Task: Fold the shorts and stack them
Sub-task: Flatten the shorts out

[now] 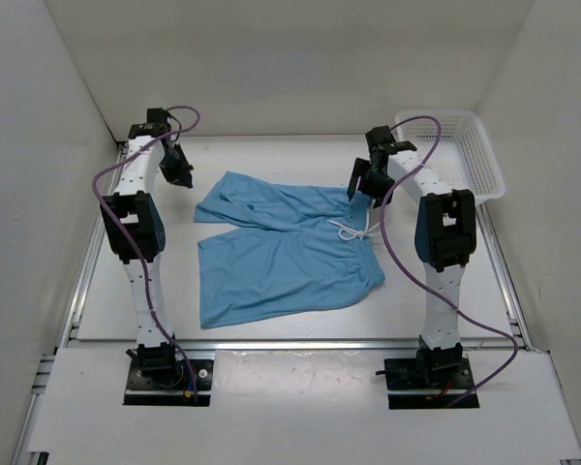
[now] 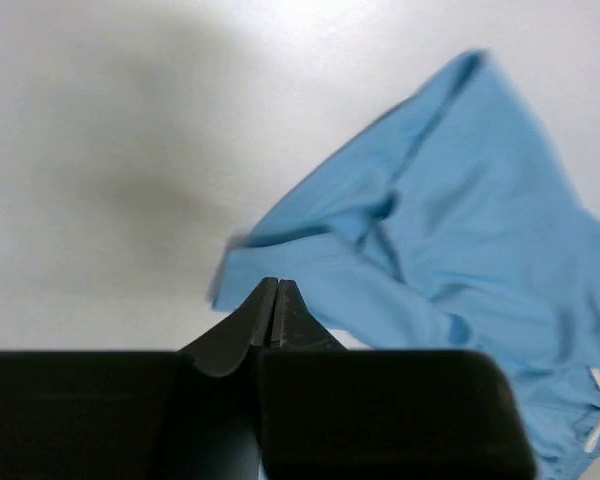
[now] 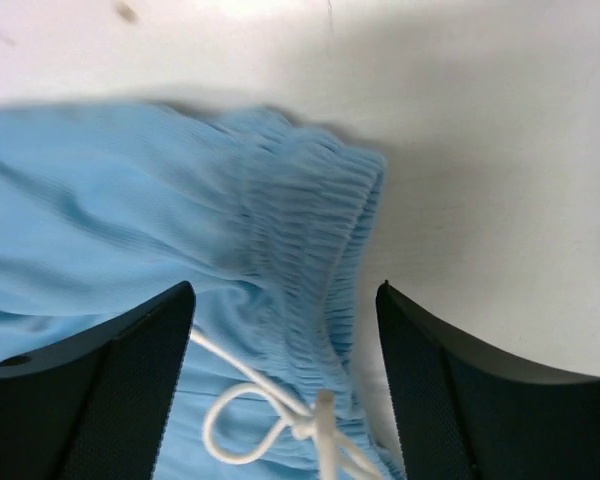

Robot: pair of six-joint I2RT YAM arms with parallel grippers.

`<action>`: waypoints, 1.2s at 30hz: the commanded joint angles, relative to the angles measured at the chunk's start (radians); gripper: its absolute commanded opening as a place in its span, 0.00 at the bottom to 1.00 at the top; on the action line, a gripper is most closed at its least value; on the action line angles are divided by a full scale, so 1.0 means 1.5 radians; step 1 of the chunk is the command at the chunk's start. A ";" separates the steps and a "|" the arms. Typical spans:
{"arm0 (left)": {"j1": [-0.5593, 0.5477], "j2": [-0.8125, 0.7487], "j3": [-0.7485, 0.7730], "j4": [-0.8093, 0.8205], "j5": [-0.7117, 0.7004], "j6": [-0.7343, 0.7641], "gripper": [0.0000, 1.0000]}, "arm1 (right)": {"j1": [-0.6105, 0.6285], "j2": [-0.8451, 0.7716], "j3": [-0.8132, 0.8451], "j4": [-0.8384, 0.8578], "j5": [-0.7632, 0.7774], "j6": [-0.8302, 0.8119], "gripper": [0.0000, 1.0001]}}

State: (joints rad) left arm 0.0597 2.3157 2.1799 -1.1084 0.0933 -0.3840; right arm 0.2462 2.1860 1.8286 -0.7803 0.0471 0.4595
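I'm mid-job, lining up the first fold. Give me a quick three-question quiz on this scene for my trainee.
1. True or false: the left gripper is open.
2. What lies between the fingers of the open right gripper? A) a leg hem B) the elastic waistband of the shorts C) a towel
3. Fill in: the white mesh basket sits at the far ___ corner of the table.
Key: 1 false, it is shut on nothing; 2 B; 3 right.

White, seemingly plastic basket [image 1: 486, 163], far-right corner
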 commanded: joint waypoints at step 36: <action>-0.105 0.105 0.191 0.085 0.128 -0.023 0.11 | -0.019 0.094 0.241 -0.087 0.021 -0.011 0.89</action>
State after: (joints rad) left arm -0.0940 2.6171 2.4794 -1.0531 0.2520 -0.3950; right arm 0.2317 2.3093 2.1269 -0.8963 0.0765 0.4522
